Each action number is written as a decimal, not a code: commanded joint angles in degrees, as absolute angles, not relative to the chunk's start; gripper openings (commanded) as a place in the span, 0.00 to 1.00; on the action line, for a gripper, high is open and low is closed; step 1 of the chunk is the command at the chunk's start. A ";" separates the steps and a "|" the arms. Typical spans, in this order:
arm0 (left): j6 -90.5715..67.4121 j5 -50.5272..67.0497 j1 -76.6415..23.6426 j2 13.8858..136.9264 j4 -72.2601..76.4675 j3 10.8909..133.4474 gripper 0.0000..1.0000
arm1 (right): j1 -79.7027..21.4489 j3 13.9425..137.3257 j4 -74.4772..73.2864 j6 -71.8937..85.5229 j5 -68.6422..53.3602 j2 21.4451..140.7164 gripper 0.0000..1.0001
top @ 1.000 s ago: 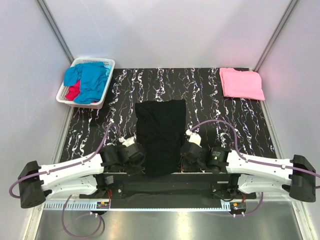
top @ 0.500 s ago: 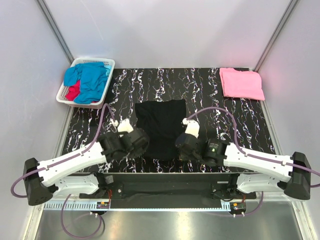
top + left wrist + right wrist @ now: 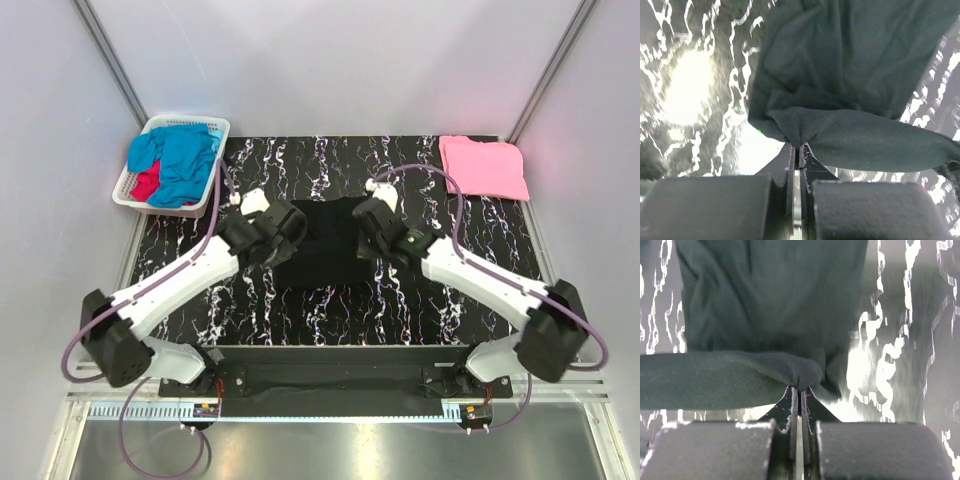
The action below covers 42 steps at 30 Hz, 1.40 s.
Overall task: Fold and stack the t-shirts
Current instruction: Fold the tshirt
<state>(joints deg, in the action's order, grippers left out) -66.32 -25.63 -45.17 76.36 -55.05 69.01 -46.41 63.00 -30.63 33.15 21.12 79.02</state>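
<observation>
edge of black t-shirt (image 3: 325, 248) sits clamped in left tool (image 3: 797, 146) and right tool (image 3: 799, 388).

The table (image 3: 330, 310) has a black top veined with white (a marble look). A black t-shirt (image 3: 325, 250) lies in the middle of it, partly doubled over on itself. A folded pink t-shirt (image 3: 483, 167) lies flat at the far right corner. A white basket (image 3: 190, 120) stands at the far left corner.
</observation>
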 commanded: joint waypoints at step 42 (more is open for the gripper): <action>-44.82 -1.16 -12.48 112.77 -31.73 89.83 0.99 | -21.80 116.03 -26.28 17.14 -6.23 131.50 0.62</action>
